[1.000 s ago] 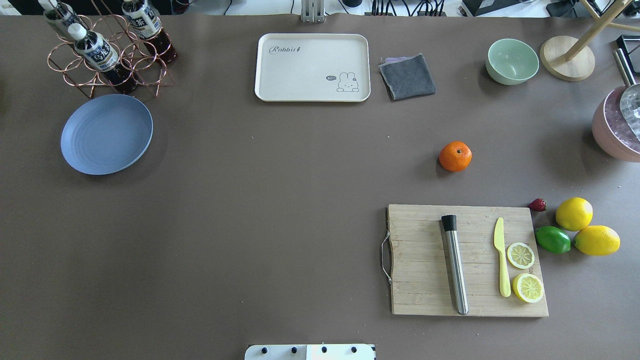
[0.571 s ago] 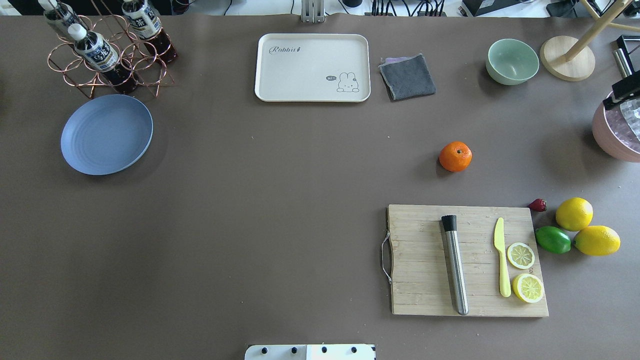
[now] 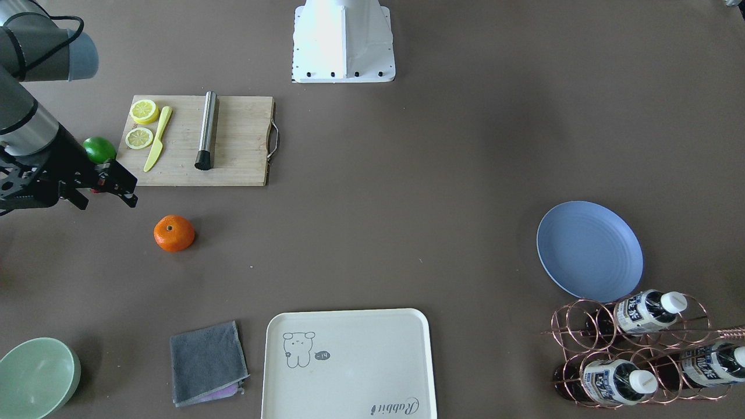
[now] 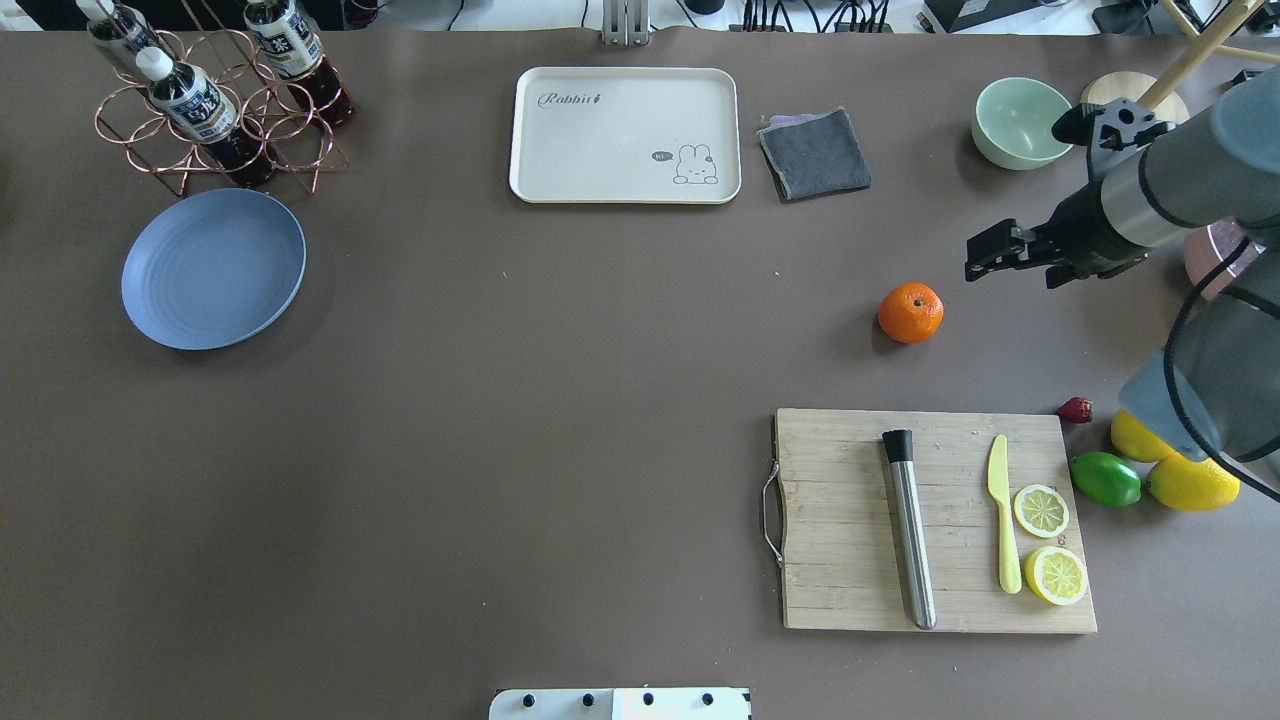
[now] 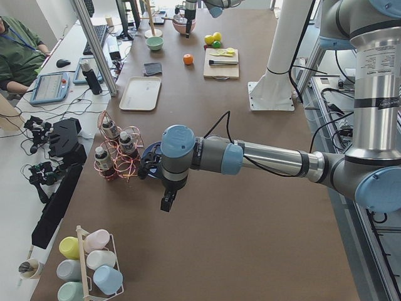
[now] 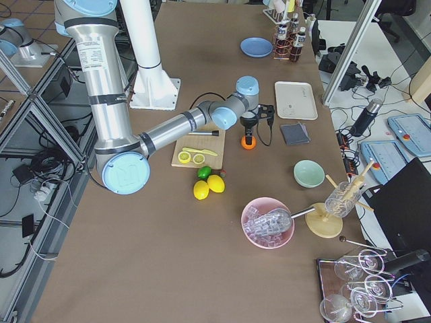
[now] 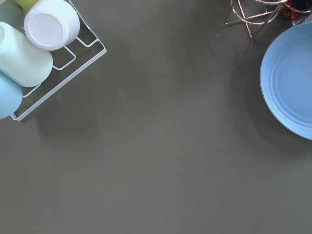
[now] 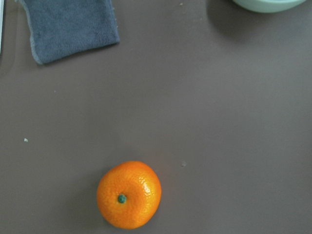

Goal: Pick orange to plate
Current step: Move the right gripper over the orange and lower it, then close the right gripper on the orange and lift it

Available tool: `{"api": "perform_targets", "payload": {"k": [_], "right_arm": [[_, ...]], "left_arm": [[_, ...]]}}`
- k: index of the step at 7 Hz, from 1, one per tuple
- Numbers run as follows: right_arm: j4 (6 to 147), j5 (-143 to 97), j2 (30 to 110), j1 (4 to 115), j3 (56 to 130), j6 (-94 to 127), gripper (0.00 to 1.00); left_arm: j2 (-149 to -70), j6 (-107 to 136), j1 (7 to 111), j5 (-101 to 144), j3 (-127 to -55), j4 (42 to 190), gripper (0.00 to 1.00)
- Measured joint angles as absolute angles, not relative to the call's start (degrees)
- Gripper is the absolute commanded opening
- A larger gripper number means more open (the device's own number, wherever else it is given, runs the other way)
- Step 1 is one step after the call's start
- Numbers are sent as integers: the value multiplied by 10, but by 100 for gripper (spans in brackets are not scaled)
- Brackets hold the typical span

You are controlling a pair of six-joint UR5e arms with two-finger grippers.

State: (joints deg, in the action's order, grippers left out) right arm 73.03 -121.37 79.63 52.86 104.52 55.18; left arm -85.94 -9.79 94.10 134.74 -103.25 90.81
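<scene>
Just ahead of the right gripper (image 4: pixel 985 255), near its fingertips, the orange (image 4: pixel 910 312) is lying on the table (image 4: pixel 560 400), untouched. The gripper is hovering with jaws parted, holding nothing. The plate (image 4: pixel 213 268) is sitting well apart, far beyond the orange. The left gripper (image 5: pixel 168 202) is open, holding nothing

Wooden cutting board (image 4: pixel 850 540) bearing a steel muddler (image 4: pixel 910 530), a yellow knife (image 4: pixel 1003 515) and two lemon slices (image 4: pixel 1041 510). A lime (image 4: pixel 1105 479), lemons (image 4: pixel 1195 482) and a strawberry (image 4: pixel 1075 409) lie just beside it. Along the far edge: copper bottle rack (image 4: pixel 300 165), cream rabbit tray (image 4: pixel 625 135), grey cloth (image 4: pixel 814 153), pale green bowl (image 4: pixel 1015 120).
</scene>
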Motion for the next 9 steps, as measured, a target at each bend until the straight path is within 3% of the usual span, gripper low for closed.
{"api": "perform_targets", "payload": {"k": [9], "right_arm": [[722,-1115,717,439,934,584,100]], "left_arm": [[-857,-95,941,1347,-1019,943,98]]}}
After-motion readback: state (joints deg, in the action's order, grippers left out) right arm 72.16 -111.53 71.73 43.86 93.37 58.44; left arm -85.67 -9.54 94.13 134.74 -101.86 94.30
